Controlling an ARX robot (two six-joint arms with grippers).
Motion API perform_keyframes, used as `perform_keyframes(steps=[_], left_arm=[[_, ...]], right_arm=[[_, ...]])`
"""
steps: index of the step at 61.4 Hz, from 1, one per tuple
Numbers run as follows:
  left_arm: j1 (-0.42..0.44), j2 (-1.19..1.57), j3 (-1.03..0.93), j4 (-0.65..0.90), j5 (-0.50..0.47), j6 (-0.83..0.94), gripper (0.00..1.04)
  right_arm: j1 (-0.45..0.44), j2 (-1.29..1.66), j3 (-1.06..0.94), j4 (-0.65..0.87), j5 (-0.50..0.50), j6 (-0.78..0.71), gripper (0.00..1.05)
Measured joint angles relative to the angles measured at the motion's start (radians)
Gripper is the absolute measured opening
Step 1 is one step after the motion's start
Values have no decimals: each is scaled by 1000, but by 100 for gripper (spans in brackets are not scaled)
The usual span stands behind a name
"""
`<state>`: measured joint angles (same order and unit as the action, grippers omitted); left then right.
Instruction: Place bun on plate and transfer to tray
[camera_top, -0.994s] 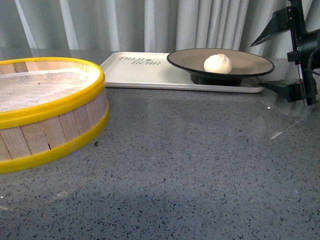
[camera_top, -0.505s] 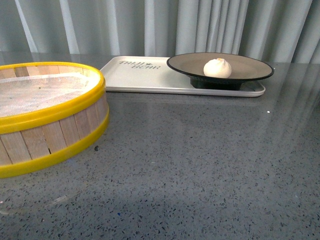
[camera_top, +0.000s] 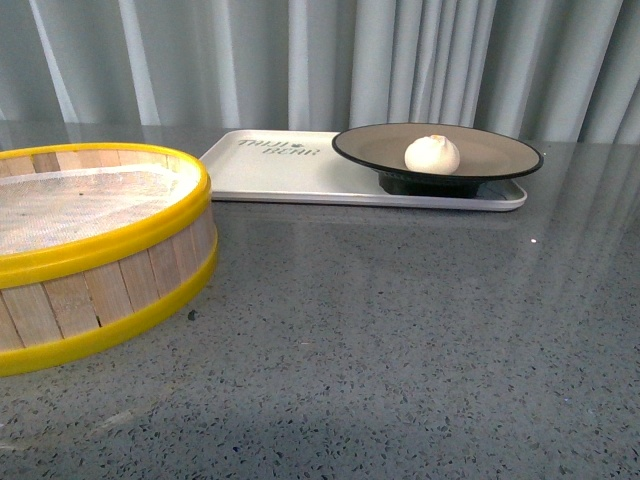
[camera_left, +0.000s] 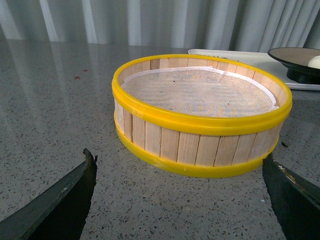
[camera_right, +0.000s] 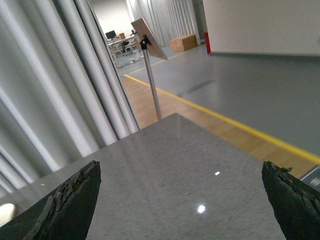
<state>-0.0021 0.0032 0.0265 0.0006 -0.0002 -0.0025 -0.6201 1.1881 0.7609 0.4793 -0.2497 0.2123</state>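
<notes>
The white pleated bun (camera_top: 432, 153) lies on the beige plate with a black rim (camera_top: 500, 150). The plate stands on the right part of the cream tray (camera_top: 270, 170) at the back of the table. Neither arm shows in the front view. My left gripper (camera_left: 182, 192) is open and empty over the table, in front of the steamer basket; the plate (camera_left: 295, 57) and a bit of the bun (camera_left: 315, 62) show at that view's edge. My right gripper (camera_right: 182, 200) is open and empty over bare table near its corner, facing away from the tray.
A round wooden steamer basket with yellow rims (camera_top: 100, 250) and a white cloth liner stands at the left front, also in the left wrist view (camera_left: 200, 112). Grey curtains hang behind the speckled grey table (camera_top: 400, 330). The right wrist view shows the table's far edge (camera_right: 220, 135).
The right gripper, seen at the right edge one second ago, has left the front view. The front camera's view has tilted, so the tray and plate sit lower in frame.
</notes>
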Motion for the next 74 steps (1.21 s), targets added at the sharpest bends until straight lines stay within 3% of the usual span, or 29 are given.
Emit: perform_keyframes(steps=[5, 9, 16, 23, 27, 35, 56, 62, 74], left_arm=[[0, 0, 0, 0, 0, 0, 98], [0, 0, 0, 0, 1, 0, 98], [0, 0, 0, 0, -3, 0, 98], [0, 0, 0, 0, 0, 0, 98], [0, 0, 0, 0, 0, 0, 98], [0, 0, 0, 0, 0, 0, 98], [0, 0, 0, 0, 0, 0, 98], [0, 0, 0, 0, 0, 0, 98], [0, 0, 0, 0, -1, 0, 98]], right_arm=[[-11, -87, -99, -25, -251, -113, 77], [21, -176, -204, -23, -308, -153, 66], [171, -399, -455, 10, -184, -195, 36], [245, -468, -535, 4, -106, -201, 18], [299, -523, -579, -11, -53, -203, 2], [391, -628, -634, -48, 29, -208, 2], [498, -775, -698, -132, 134, -209, 2], [579, -814, -710, -162, 240, -208, 2], [616, -876, -729, -201, 249, -209, 2]])
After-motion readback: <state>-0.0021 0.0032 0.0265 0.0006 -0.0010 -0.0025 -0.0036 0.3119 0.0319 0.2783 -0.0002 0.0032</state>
